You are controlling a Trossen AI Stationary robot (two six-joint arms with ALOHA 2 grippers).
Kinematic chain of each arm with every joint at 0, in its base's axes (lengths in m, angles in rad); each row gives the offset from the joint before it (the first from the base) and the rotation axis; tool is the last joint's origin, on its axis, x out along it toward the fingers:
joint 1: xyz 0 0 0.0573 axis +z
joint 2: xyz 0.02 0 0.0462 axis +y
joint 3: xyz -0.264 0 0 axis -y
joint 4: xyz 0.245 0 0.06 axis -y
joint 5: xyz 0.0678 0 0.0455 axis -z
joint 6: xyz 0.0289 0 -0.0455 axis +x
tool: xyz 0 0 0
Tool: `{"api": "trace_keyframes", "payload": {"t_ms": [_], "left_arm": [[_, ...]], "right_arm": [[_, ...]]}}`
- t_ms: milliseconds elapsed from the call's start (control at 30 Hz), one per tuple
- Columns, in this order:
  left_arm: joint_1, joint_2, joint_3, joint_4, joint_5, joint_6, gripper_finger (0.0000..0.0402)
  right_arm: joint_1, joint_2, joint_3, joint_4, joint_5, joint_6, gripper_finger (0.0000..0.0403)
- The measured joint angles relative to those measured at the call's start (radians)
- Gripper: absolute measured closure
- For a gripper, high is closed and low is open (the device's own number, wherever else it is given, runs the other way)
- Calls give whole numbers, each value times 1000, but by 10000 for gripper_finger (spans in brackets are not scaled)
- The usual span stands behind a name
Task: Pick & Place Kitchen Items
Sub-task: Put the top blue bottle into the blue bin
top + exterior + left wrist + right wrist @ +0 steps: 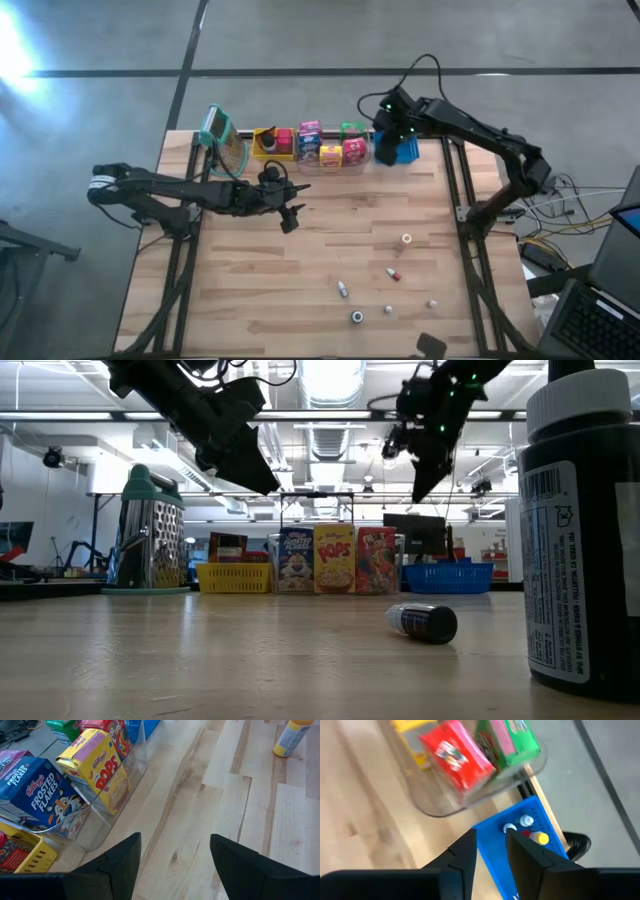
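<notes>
L gripper is seen over bare wood near the table's middle, in front of the clear bin; its fingers are spread wide w/ nothing between them. R gripper is held above the blue bin at the back edge; its fingers are set narrow, a small gap left, nothing gripped.

In the clear bin, mini cereal boxes are stood side by side: a blue Frosted Flakes box, a yellow Pops box, a red box and a green box. Next to it, a yellow bin is placed, w/ a dark item inside that can't be made out. Beside that, a grater is stood at the back left corner.

In the blue bin, a few tiny bottles are laid, white, red and yellow-capped.

Still loose on the table, front right: a yellow-capped bottle, a small red piece, a white bottle, a round piece and two tiny bits nearby. In the low view, a dark bottle is laid on its side, and a big dark jar is stood close to the lens.
</notes>
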Motion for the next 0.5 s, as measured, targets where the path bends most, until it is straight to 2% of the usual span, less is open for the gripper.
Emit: {"api": "trace_keyframes", "payload": {"t_ms": [500], "left_arm": [[0,0,0,0,0,0,158]], "right_arm": [[218,-85,-7,-67,0,59,357]]}}
